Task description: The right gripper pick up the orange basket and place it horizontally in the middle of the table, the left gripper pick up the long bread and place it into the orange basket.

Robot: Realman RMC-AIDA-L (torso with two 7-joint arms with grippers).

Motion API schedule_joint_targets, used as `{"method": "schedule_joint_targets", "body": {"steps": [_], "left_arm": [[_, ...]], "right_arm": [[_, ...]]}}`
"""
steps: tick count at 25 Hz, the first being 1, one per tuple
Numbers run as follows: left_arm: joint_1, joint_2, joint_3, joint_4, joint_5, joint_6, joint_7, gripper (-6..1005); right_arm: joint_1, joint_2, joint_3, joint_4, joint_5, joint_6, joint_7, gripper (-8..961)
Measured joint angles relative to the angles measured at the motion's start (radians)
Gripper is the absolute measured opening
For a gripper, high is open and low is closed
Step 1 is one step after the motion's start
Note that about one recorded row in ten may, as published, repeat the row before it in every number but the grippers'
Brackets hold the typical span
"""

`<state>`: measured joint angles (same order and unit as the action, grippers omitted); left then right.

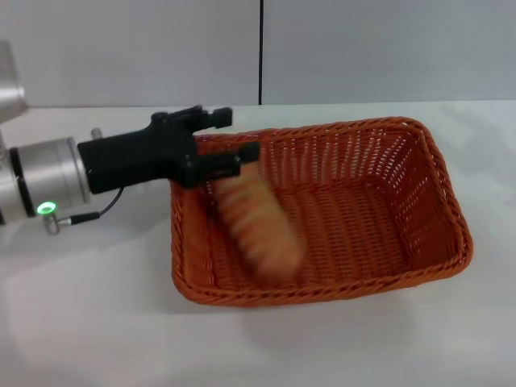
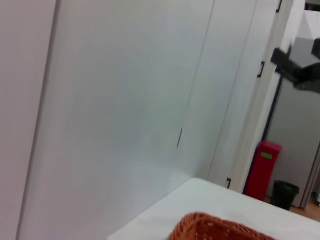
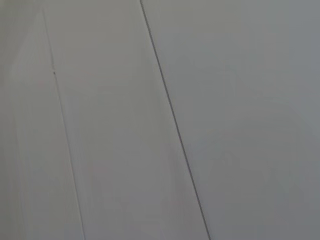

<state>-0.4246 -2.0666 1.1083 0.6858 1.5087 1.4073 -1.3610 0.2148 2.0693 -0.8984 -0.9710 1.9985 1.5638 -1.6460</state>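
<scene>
The orange basket (image 1: 379,201) lies lengthwise across the middle of the white table (image 1: 89,322). A corner of the orange basket's rim (image 2: 215,227) also shows in the left wrist view. My left gripper (image 1: 242,134) hovers over the basket's left end, open, with its fingers spread apart. Just below it, the long bread (image 1: 256,230) is a blurred orange and cream streak inside the basket, slanting toward the front wall and free of the fingers. The right gripper is out of view; its wrist view shows only a pale wall.
Bare tabletop surrounds the basket on all sides. A grey panelled wall (image 1: 363,48) stands behind the table. In the left wrist view a red bin (image 2: 262,170) and a black bin (image 2: 285,194) sit far off on the floor.
</scene>
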Motion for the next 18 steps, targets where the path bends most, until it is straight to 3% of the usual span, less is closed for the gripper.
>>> {"method": "schedule_joint_targets", "body": {"steps": [6,9,12,13,14,15,18], "left_arm": [[0.052,0.003,-0.002,0.006,-0.002,0.024,0.022,710],[0.087,0.003,-0.045,0.013,-0.040,0.040,0.031,787],[0.150,0.006,-0.198,0.016,-0.087,0.101,0.095,813],[0.150,0.006,-0.198,0.016,-0.087,0.101,0.095,813],[0.185,0.006,-0.293,0.016,-0.089,0.139,0.135,813],[0.185,0.006,-0.293,0.016,-0.089,0.139,0.135,813],[0.237,0.004,-0.454,0.011,-0.094,0.185,0.201,812]], "right_arm": [[-0.005,-0.001,0.039,-0.003,-0.002,0.040,0.000,680],[-0.013,-0.002,0.065,-0.015,-0.002,0.056,0.000,680],[-0.029,0.000,0.119,-0.018,-0.010,0.058,-0.014,680],[-0.035,0.001,0.136,-0.018,-0.011,0.058,-0.022,680],[-0.043,0.002,0.158,-0.018,-0.011,0.057,-0.029,681],[-0.043,0.002,0.158,-0.018,-0.011,0.057,-0.029,681],[-0.067,0.006,0.222,-0.012,-0.013,0.037,-0.084,681]]}}
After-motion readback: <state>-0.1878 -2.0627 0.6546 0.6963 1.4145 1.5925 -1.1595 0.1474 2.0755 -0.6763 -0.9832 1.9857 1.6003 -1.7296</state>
